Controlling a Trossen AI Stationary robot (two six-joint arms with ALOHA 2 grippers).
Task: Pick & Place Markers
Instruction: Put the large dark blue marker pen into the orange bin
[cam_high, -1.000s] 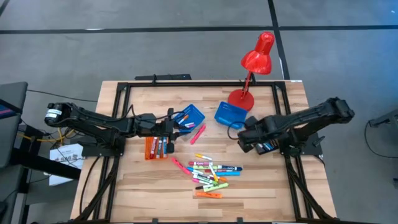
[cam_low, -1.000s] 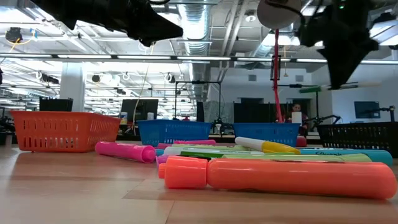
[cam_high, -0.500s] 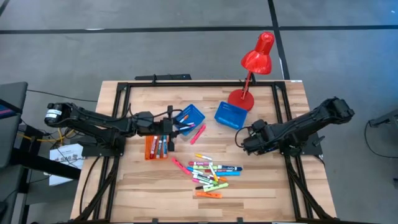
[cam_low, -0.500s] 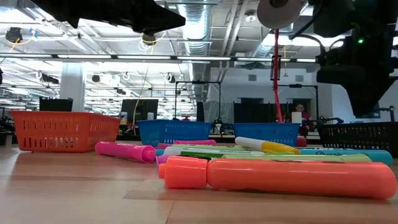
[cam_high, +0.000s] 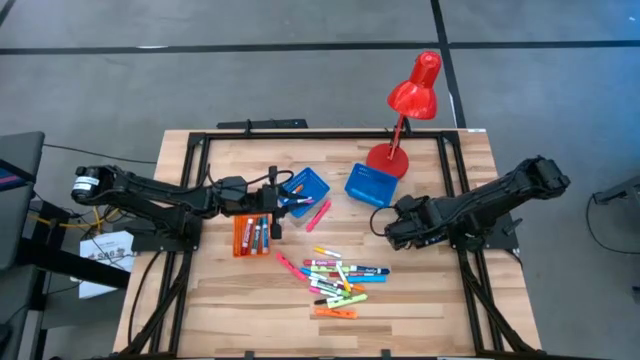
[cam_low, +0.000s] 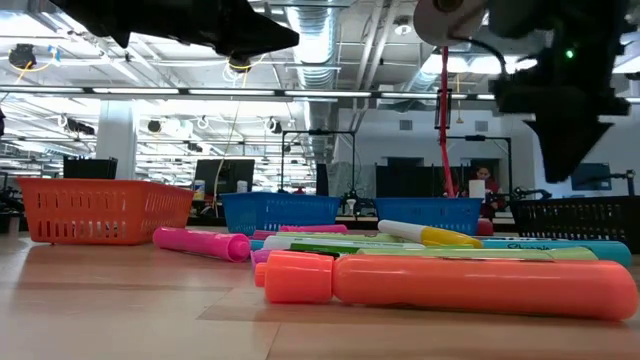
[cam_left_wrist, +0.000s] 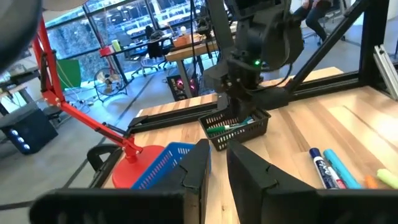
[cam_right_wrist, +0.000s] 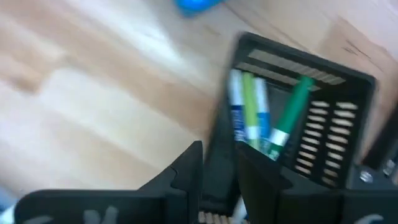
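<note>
A black slotted plastic tray (cam_right_wrist: 311, 118) at the high view's right holds green and blue markers (cam_right_wrist: 261, 118); an orange mesh tray (cam_high: 252, 236) at centre-left holds more. Two blue mesh trays (cam_high: 305, 188) sit above centre beside a red desk lamp (cam_high: 405, 110). Loose bright markers (cam_high: 340, 278) lie on the wooden table (cam_high: 220, 300) at lower centre. The right pincer (cam_high: 393, 228) hovers over the black tray, slightly parted, empty. The left pincer (cam_high: 278, 200) is nearly closed, empty, by the left blue tray.

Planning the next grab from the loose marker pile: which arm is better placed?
Probably the right. Its claw hangs empty by the black tray, beside the marker pile. The left claw is shut over the blue tray, farther from the pile.
</note>
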